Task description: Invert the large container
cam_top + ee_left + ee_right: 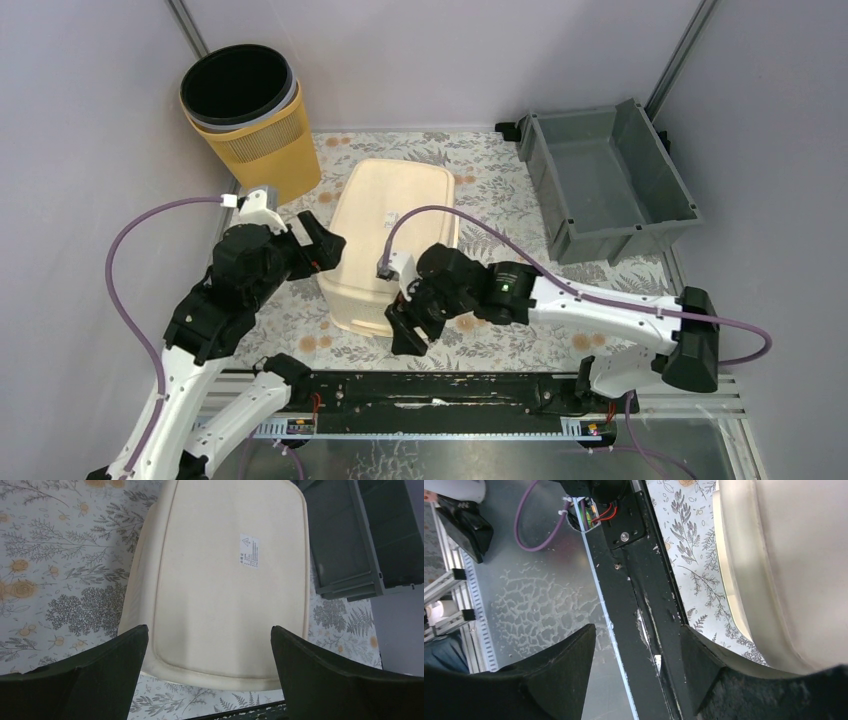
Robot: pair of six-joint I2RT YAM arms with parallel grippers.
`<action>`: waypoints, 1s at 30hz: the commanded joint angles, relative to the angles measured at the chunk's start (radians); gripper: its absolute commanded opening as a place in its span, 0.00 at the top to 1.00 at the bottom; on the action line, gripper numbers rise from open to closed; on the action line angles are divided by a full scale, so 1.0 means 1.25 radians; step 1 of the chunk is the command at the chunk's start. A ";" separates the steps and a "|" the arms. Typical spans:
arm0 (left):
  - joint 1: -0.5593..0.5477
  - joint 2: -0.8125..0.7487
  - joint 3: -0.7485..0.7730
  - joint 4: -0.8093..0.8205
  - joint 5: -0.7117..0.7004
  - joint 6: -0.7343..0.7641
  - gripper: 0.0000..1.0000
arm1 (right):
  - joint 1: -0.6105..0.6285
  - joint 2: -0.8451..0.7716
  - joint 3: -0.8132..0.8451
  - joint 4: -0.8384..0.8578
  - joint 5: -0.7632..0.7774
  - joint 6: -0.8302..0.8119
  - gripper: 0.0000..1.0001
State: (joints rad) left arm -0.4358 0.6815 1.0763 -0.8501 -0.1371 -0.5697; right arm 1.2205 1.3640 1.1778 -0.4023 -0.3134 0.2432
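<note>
While the flowered mat is spreading under everything, the cream tub is lying across the mat's middle. Its flat base is facing up and its rim is pressing on the cloth, so it is already looking turned over. It is looking like thin moulded plastic, so it is probably light and fairly stiff. The long walls are likely giving a little under a squeeze, and the smooth skin is looking slippery. The rolled rim toward the mat's near edge is offering a surer hold than the bare sloping walls.

The left gripper is hanging over the mat's left-centre, fingers spread wide with nothing between them. The right gripper is hovering at the mat's near edge, fingers partly apart and empty. I cannot tell whether one finger is brushing the tub. A white label is sitting on the base.
</note>
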 commanded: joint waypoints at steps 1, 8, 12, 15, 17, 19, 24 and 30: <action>0.004 -0.005 0.041 -0.006 -0.030 -0.003 0.00 | 0.026 0.028 0.069 0.037 0.015 -0.030 0.31; 0.004 -0.022 0.050 -0.018 -0.032 -0.016 0.00 | 0.085 0.086 0.107 0.051 0.011 -0.039 0.31; 0.004 -0.044 0.040 -0.024 -0.043 -0.020 0.00 | 0.111 0.137 0.118 0.072 0.007 -0.032 0.31; 0.004 -0.047 0.043 -0.029 -0.047 -0.018 0.00 | 0.113 0.184 0.132 0.074 0.017 -0.033 0.31; 0.003 -0.046 0.048 -0.030 -0.046 -0.017 0.00 | 0.113 0.219 0.148 0.062 0.050 -0.037 0.31; 0.004 -0.046 0.051 -0.029 -0.041 -0.016 0.00 | 0.108 0.264 0.177 0.028 0.109 -0.038 0.31; 0.003 -0.054 0.040 -0.029 -0.035 -0.020 0.00 | 0.016 0.322 0.192 0.012 0.105 0.004 0.30; 0.004 -0.061 0.027 -0.023 -0.026 -0.025 0.00 | -0.093 0.299 0.181 -0.001 0.111 0.024 0.30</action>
State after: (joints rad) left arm -0.4358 0.6170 1.1160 -0.8864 -0.1688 -0.5919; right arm 1.1980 1.7718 1.3773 -0.3725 -0.2264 0.2379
